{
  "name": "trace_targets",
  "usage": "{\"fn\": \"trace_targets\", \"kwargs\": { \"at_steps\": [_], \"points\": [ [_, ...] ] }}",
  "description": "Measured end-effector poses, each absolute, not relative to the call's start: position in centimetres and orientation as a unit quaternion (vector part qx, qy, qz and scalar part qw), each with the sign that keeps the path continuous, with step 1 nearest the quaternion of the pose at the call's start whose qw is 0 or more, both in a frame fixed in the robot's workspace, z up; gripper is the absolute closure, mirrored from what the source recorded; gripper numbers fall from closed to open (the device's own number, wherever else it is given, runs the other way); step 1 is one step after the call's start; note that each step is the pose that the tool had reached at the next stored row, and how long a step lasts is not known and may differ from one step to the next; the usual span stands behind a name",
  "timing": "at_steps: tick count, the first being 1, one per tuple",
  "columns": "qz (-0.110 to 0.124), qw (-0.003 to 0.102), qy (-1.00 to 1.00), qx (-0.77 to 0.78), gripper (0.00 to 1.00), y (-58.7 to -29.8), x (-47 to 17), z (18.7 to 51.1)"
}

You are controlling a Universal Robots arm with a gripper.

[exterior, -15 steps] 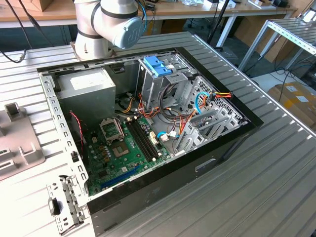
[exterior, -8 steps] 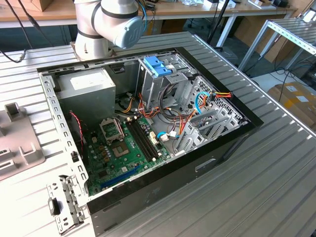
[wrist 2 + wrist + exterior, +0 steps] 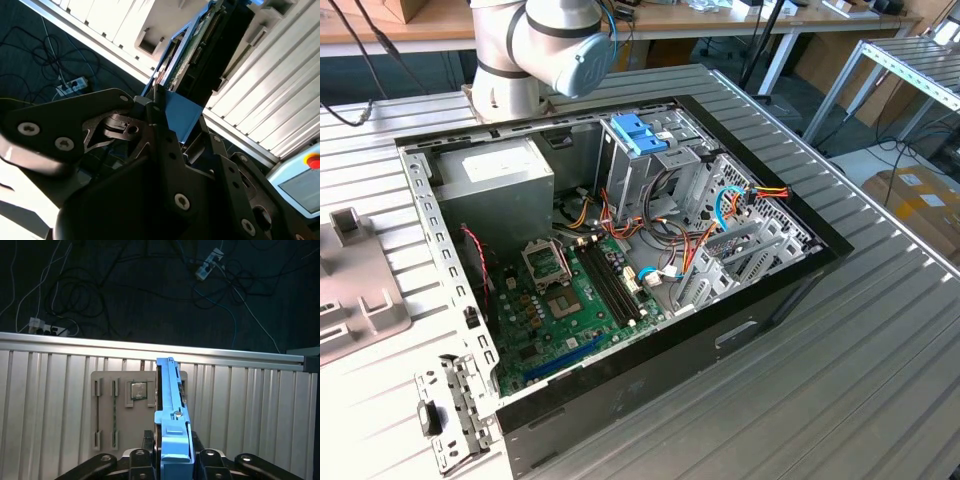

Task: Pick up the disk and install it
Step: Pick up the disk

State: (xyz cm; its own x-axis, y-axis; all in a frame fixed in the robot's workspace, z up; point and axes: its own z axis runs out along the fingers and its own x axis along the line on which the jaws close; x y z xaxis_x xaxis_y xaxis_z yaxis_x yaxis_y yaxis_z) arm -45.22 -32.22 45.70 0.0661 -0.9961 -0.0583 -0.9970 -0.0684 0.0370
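Note:
In the first wrist view my gripper (image 3: 172, 462) is shut on the disk (image 3: 172, 410). I see the disk edge-on, its bright blue rail running away from the fingers (image 3: 145, 457), which press on both of its sides. It hangs in the air above the ribbed metal table (image 3: 45, 405). In the second wrist view the disk's blue tab end (image 3: 181, 116) sits between the black gripper links, and its dark body (image 3: 210, 55) extends beyond them. The exterior view shows the open computer case (image 3: 620, 250) with its drive cage (image 3: 640, 170) at the back.
A paler blue latch (image 3: 640, 133) sits on top of the drive cage. Inside the case are a grey power supply box (image 3: 495, 175), the motherboard (image 3: 570, 290) and loose cables (image 3: 730, 205). A grey fixture plate (image 3: 135, 410) lies on the table. Beyond the table edge is dark floor with cables (image 3: 100, 295).

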Motion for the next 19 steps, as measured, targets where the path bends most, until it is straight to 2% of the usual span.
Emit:
{"fn": "trace_targets", "kwargs": {
  "at_steps": [19],
  "points": [
    [0.035,0.007,0.683,-0.73,0.63,-32.54,-45.17,46.59]
  ]
}}
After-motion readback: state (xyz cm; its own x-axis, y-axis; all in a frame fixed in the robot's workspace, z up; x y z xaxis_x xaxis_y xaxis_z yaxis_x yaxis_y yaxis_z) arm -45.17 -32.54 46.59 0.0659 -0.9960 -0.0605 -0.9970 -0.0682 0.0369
